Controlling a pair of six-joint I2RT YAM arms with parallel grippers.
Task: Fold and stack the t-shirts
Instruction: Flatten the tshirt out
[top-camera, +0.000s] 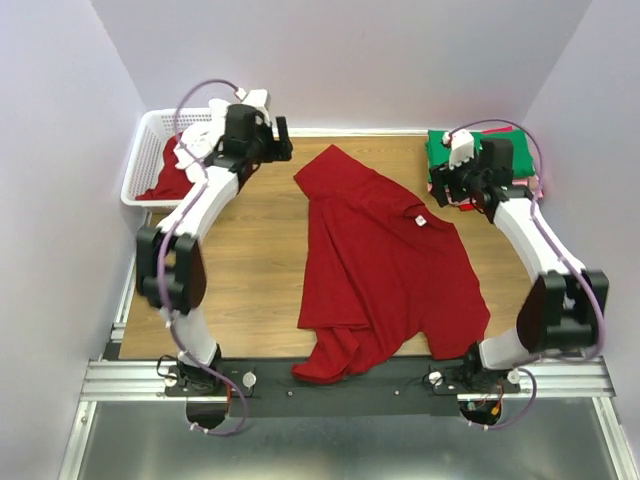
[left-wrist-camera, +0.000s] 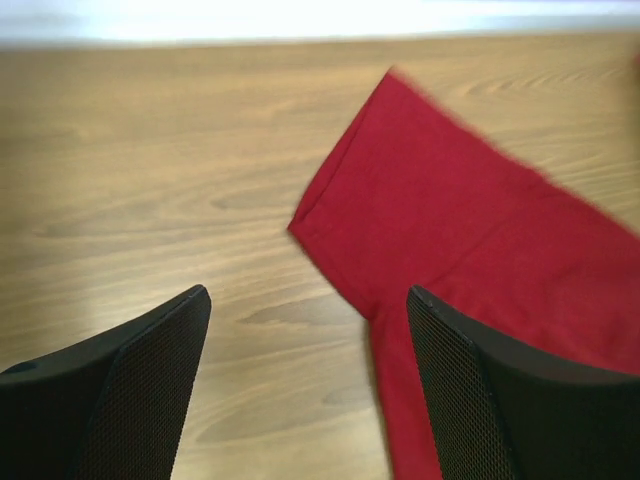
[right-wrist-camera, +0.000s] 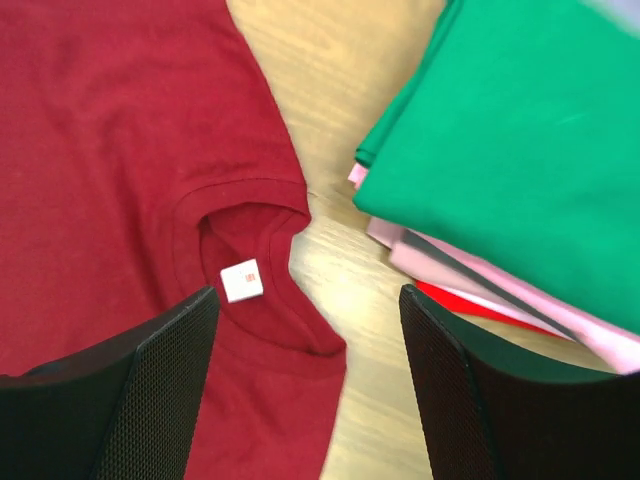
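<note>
The dark red t-shirt (top-camera: 385, 265) lies spread out in the middle of the wooden surface (top-camera: 250, 260). Its lower hem is bunched and turned over at the edge nearest the arm bases. One sleeve (left-wrist-camera: 430, 200) reaches out flat at the shirt's far-left corner.

Inside the collar (right-wrist-camera: 245, 195) sits a small white square neck label (right-wrist-camera: 241, 280). It carries a tiny reddish mark that is too small to read, and no other writing shows anywhere.

The left tool (left-wrist-camera: 308, 300) hangs over bare wood just beside that sleeve, with its jaws wide apart and nothing between them. The right tool (right-wrist-camera: 308, 300) hangs beside the collar, near the folded clothes, also wide and empty.

Just to the right of the collar is a folded stack. A green t-shirt (right-wrist-camera: 520, 150) lies on top, a pink t-shirt (right-wrist-camera: 470, 265) lies under it, and the edge of a red t-shirt (right-wrist-camera: 465, 300) peeks out below.

Well apart from the shirt, beyond its far-left sleeve, stands a white lattice basket (top-camera: 145, 150) with a heap of red cloth (top-camera: 170, 178) in it.
</note>
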